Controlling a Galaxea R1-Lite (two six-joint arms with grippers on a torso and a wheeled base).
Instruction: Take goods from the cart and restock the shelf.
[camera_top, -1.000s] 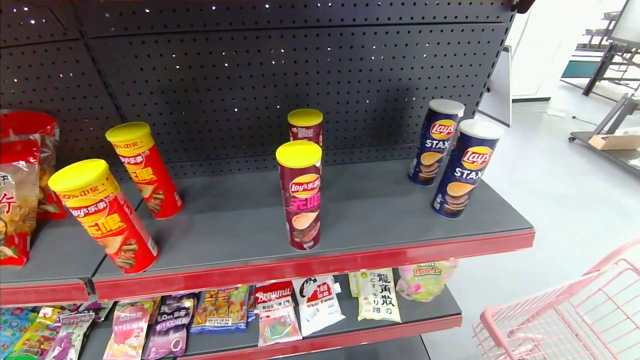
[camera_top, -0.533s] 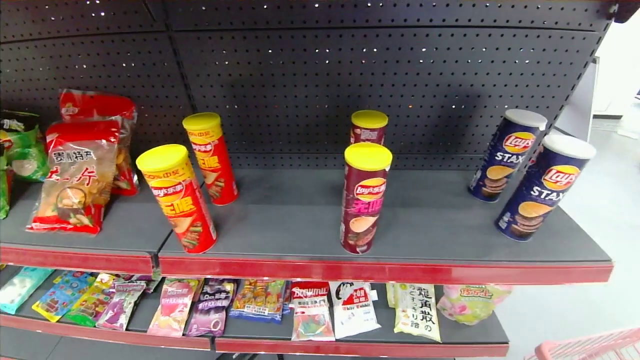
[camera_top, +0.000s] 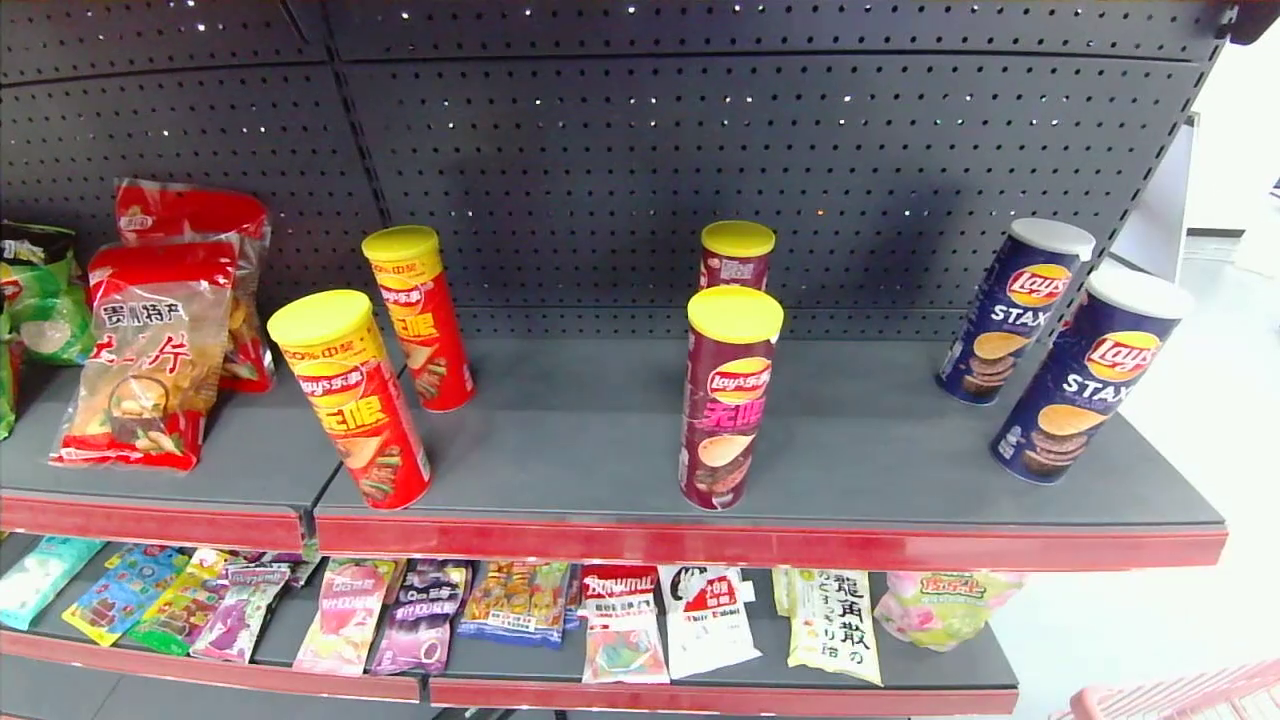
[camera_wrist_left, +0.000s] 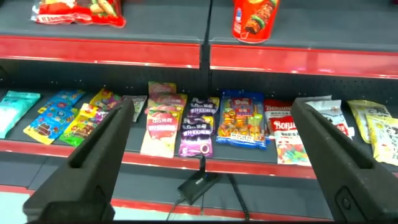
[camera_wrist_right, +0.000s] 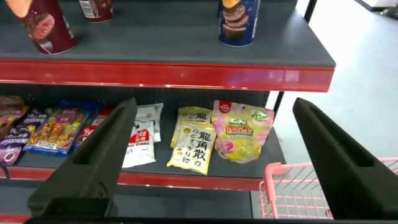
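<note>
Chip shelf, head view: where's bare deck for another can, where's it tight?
Two bare patches on the chip shelf: between the red cans and the maroon cans, and between the maroon cans and the blue cans. Tight: the snack bags at the left end; the lower shelf is packed with packets.

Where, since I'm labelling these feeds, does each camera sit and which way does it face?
Head view: on the robot's head, looking forward and down at the upper shelf of chip cans.
Left wrist view: on the left arm's wrist, facing the lower shelf of candy bags, framed by the open left gripper.
Right wrist view: on the right wrist, facing a blue can and the pink cart, framed by the open right gripper.
Shared: head and right wrist views show the front maroon can.
</note>
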